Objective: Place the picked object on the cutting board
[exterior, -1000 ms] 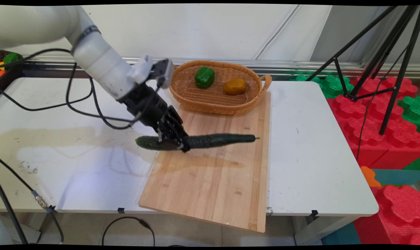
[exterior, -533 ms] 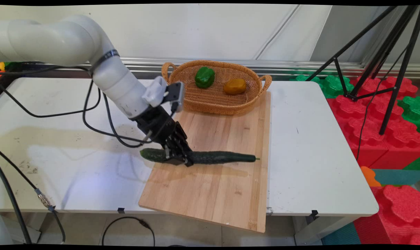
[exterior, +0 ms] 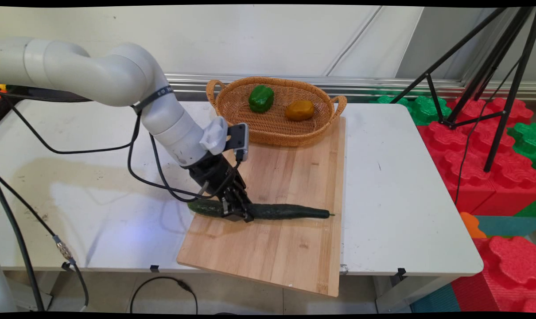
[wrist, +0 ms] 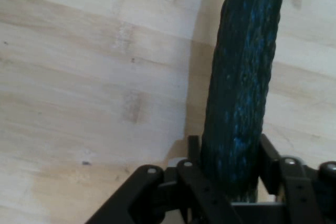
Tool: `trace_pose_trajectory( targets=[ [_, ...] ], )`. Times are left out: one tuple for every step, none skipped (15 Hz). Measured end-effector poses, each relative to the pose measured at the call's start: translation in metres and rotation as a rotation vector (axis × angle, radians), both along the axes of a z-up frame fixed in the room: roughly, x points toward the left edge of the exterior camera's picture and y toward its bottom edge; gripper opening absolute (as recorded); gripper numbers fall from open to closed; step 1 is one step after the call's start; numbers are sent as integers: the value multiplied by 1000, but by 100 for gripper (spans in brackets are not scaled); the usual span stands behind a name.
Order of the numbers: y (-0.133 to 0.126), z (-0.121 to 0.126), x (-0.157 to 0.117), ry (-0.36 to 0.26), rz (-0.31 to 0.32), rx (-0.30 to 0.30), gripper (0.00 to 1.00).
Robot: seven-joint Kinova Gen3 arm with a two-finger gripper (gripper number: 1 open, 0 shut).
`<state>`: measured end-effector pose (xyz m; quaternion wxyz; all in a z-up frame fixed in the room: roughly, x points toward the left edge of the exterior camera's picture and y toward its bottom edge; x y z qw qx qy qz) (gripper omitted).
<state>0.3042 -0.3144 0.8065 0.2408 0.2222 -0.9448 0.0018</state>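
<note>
One white table (exterior: 396, 177) carries everything: a long wooden cutting board (exterior: 277, 248) lies across its middle, near end overhanging the table's front edge, far end touching a wicker basket (exterior: 272, 128) that holds a green bell pepper (exterior: 261, 98) and an orange-yellow pepper (exterior: 299, 110), side by side but apart. White Kinova arm enters from upper left and slopes down to the board's left edge. Black gripper (exterior: 238, 212) is clamped on a dark green cucumber (exterior: 290, 211); hand view shows the cucumber (wrist: 241, 93) running straight up between the fingers (wrist: 269, 161), one pressed on either flank, so the grip is across the width, not the length. Grasp point is off-centre: only a short stub of cucumber sticks out on the left past the gripper and over the board's left edge, while the long part extends to the right and ends just short of the board's right edge. Long axis runs left to right across the board, about square to the board's grain and its long sides. Cucumber sits very low over the board, its shadow tight beneath it; whether it touches the wood cannot be told from either view. Basket and peppers stand well apart from the gripper, on the far side. Off the table to the right: black tripod (exterior: 489, 79), red and green foam blocks (exterior: 480, 168)
</note>
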Motion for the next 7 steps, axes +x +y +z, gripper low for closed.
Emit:
trace_pose_trajectory(
  targets=[
    [-1, -2, -2, -3, 1, -1, 0],
    [-2, -4, -3, -5, 1, -2, 100],
    [-3, -6, -4, -7, 2, -4, 100],
    [-4, -7, -6, -8, 3, -7, 100],
    [-6, -8, -7, -9, 6, -9, 100],
    [-7, -9, -8, -9, 8, -10, 100],
    [-8, -9, -8, -7, 9, -11, 100]
  ],
)
